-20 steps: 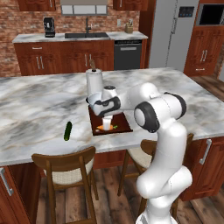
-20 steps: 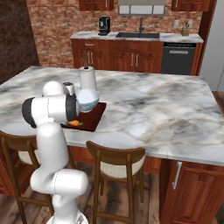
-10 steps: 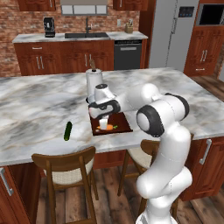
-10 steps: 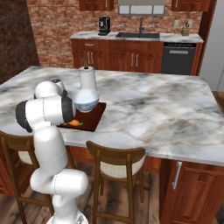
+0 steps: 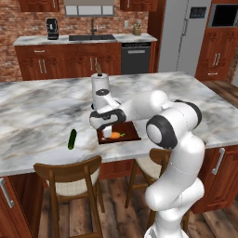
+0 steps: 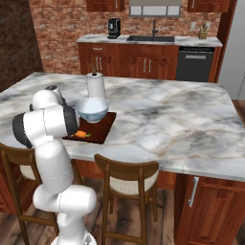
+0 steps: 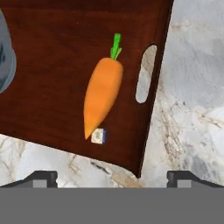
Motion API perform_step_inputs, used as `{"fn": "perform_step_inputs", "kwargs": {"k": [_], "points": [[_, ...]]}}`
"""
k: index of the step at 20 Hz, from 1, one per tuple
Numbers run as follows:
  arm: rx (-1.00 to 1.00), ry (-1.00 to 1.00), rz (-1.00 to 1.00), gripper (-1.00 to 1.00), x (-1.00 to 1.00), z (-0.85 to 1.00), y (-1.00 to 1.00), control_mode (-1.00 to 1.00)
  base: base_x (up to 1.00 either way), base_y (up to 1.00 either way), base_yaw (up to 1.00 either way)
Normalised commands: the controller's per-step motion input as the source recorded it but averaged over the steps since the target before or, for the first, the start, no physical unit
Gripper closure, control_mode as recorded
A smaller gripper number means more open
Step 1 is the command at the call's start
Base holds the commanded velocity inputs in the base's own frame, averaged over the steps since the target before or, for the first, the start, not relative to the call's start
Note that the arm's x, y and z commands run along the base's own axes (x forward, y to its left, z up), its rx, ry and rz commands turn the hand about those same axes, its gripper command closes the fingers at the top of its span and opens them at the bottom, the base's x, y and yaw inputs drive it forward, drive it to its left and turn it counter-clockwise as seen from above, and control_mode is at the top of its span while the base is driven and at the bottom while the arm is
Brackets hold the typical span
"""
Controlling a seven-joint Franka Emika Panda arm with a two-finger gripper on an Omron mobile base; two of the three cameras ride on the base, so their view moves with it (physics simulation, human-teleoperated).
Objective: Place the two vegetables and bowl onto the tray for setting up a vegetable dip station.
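An orange carrot [image 7: 103, 95] with a bright green top lies on a dark reddish-brown tray [image 7: 57, 70]. A glossy pale blue-white bowl [image 6: 92, 109] sits on the tray. A dark green cucumber [image 5: 72, 139] rests on the marble counter [image 6: 182, 119], white veined with grey and tan. A white paper towel roll [image 6: 95, 86] stands near.

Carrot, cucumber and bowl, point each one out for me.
carrot [image 7: 103, 98], hand view, middle of its orange body.
cucumber [image 5: 72, 139], left base view, mid-length.
bowl [image 6: 92, 109], right base view, outer wall.
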Motion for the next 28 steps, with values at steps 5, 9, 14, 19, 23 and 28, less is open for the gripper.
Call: {"fn": "perform_step_inputs", "kwargs": {"k": [5, 9, 14, 19, 23, 28], "points": [[0.01, -0.13, 0.28, -1.00, -0.03, 0.06, 0.23, -1.00, 0.00, 0.00, 0.00], [0.03, -0.16, 0.26, -1.00, -0.01, 0.03, 0.21, -1.00, 0.00, 0.00, 0.00], [0.04, -0.14, 0.21, -1.00, 0.03, 0.05, 0.20, -1.00, 0.00, 0.00, 0.00], [0.04, -0.07, 0.17, -1.00, 0.13, 0.05, 0.24, -1.00, 0.00, 0.00, 0.00], [0.01, -0.04, 0.12, -1.00, 0.18, 0.00, 0.32, -1.00, 0.00, 0.00, 0.00], [0.00, -0.02, 0.09, -1.00, 0.21, 0.03, 0.31, -1.00, 0.00, 0.00, 0.00]]}}
